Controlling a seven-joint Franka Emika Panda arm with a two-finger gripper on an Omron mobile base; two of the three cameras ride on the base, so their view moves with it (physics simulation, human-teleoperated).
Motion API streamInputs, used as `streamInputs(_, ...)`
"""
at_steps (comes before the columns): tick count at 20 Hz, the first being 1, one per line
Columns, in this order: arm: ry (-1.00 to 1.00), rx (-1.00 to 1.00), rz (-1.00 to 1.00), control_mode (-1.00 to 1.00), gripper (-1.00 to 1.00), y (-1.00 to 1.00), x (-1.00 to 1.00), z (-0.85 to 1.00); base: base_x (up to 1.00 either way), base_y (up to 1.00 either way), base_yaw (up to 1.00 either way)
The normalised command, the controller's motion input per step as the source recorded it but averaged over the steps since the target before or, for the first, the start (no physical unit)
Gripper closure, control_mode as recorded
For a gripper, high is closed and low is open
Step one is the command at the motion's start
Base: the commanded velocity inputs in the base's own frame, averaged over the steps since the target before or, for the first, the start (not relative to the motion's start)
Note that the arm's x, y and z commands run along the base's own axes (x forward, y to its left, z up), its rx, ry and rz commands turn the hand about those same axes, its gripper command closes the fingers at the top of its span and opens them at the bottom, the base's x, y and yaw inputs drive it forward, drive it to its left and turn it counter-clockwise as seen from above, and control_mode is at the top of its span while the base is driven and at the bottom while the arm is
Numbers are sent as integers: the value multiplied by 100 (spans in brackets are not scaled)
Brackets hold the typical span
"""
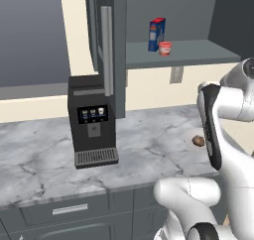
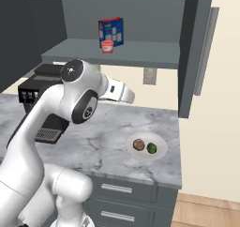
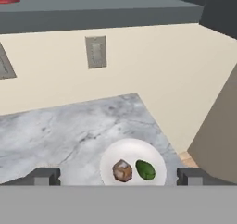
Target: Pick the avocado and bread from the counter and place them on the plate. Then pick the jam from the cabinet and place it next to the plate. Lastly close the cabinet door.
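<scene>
The pale plate (image 2: 161, 152) (image 3: 134, 149) lies on the marble counter (image 2: 103, 141) (image 3: 69, 130) near its right end. On it rest the brown bread (image 2: 138, 144) (image 3: 122, 170) (image 1: 198, 141) and, just to its right, the dark green avocado (image 2: 152, 148) (image 3: 146, 170). My gripper (image 3: 119, 177) hangs above the plate, open and holding nothing, its fingertips (image 3: 46, 177) standing wide to either side of the plate. The red jam (image 1: 165, 48) (image 2: 107, 46) stands on the shelf of the open cabinet (image 1: 198, 53) (image 2: 140, 52).
A blue-and-red box (image 1: 156, 34) (image 2: 111, 31) stands right behind the jam. The cabinet doors (image 1: 106, 50) (image 2: 197, 48) hang open. A black coffee machine (image 1: 92, 120) sits on the counter's left. A wall outlet (image 3: 96, 52) is behind the plate. Drawers (image 2: 117, 188) run below.
</scene>
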Motion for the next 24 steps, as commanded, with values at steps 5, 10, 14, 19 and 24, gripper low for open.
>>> streamInputs(5, 0, 0, -1, -100, -100, 20, -12, 59, 0, 0, 0)
streamInputs(10, -15, 0, 5, -100, -100, 32, 0, 46, 0, 0, 0)
streamInputs(14, -13, 0, 6, -100, -100, 31, 0, 48, 0, 0, 0)
streamInputs(19, -3, -5, 7, -100, -100, 37, 0, 48, 0, 0, 0)
streamInputs(24, 3, -9, 7, -100, -100, 44, 7, 33, 0, 0, 0)
